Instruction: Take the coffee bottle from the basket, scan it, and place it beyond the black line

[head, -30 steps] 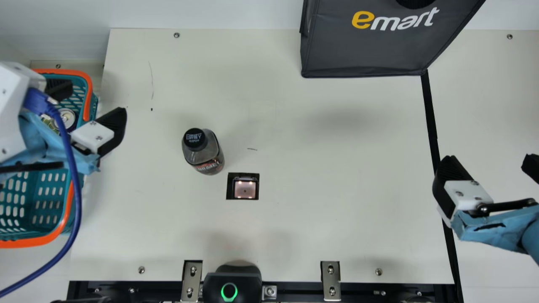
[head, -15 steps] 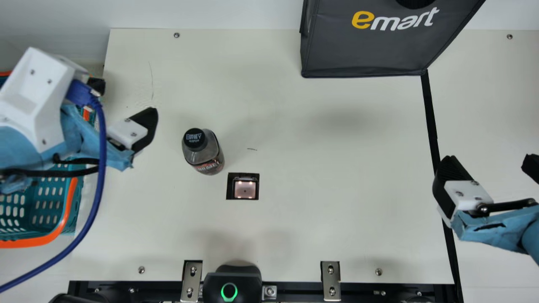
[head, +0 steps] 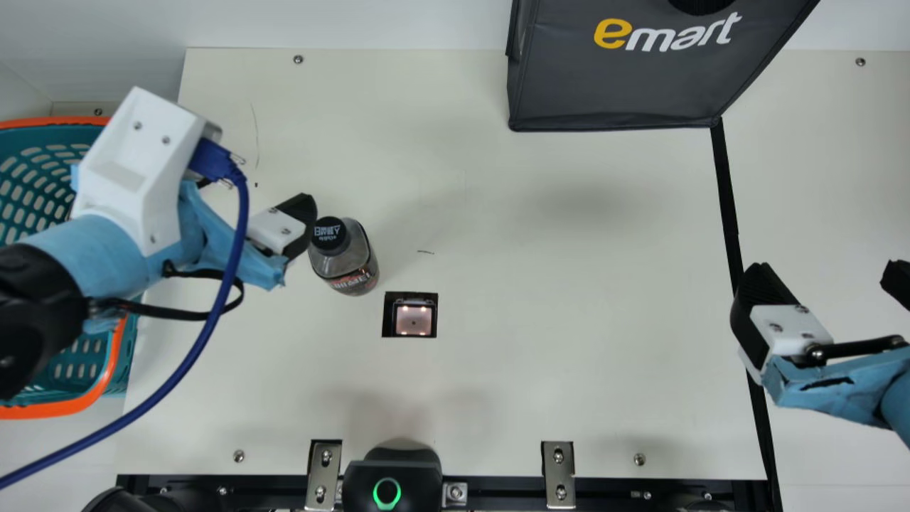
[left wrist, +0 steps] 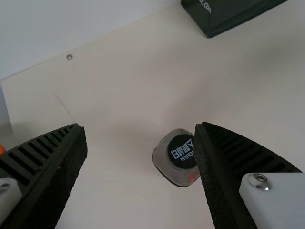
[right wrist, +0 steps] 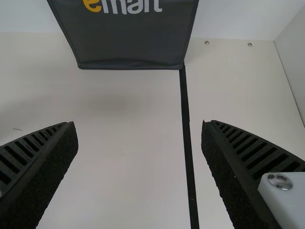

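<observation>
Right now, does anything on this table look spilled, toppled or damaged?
Nothing looks spilled or toppled: the coffee bottle stands upright near the scanner. The tabletop has minor blemishes, though: a thin scratch-like line toward its far left and a short dark dash to the bottle's right, both odd against the plain surface, perhaps just wear.

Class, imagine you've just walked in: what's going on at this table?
The left gripper, open and holding nothing, hovers at the coffee bottle, which stands upright on the table beside the scanner. The bottle is out of the basket but not yet beyond the black line. The right gripper, also open and empty, hangs over that line.
</observation>
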